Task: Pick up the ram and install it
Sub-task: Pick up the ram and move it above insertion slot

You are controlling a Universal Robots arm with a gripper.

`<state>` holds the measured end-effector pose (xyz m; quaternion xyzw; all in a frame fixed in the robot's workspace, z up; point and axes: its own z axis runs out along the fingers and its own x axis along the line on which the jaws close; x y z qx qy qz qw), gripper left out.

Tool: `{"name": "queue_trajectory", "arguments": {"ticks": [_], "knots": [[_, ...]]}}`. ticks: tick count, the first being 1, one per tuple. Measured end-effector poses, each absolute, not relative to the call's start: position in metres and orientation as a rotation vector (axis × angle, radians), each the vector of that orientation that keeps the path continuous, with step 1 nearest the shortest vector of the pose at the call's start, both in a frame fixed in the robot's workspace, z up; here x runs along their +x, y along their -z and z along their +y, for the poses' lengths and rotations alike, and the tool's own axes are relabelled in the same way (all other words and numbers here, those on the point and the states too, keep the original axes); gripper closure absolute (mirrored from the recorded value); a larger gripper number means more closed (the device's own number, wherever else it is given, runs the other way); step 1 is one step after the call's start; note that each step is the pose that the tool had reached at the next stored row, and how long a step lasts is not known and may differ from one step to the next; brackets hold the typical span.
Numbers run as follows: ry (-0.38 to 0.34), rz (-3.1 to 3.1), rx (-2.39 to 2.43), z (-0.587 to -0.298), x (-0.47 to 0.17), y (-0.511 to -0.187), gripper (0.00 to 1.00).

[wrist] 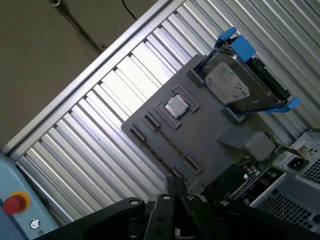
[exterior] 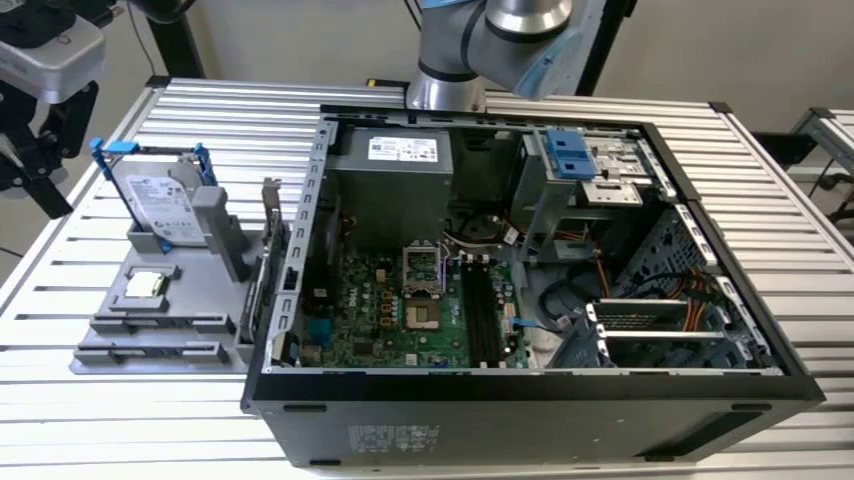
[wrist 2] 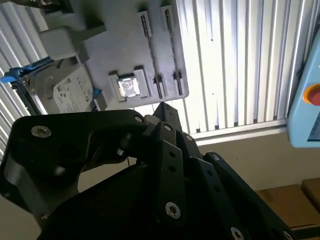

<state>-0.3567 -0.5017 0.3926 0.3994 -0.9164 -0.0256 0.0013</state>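
The ram is in view. My gripper hangs high at the exterior view's far left, beyond the grey parts fixture. In both wrist views its black fingertips meet, shut, with nothing seen between them. Below them lies the fixture, whose long narrow holders hold thin ram sticks. The black motherboard slots sit inside the open computer case, far from the gripper.
A silver hard drive in a blue frame stands on the fixture, with a small square processor chip beside it. A thin card with a metal bracket stands between fixture and case. A blue pendant with a red button lies off the table.
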Motion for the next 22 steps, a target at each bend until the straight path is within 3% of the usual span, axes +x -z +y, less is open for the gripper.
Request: {"name": "queue_trajectory", "arguments": {"ticks": [22], "knots": [[0.078, -2.655, 1.658, -0.5017, -0.3567, -0.3925, 1.00]]}}
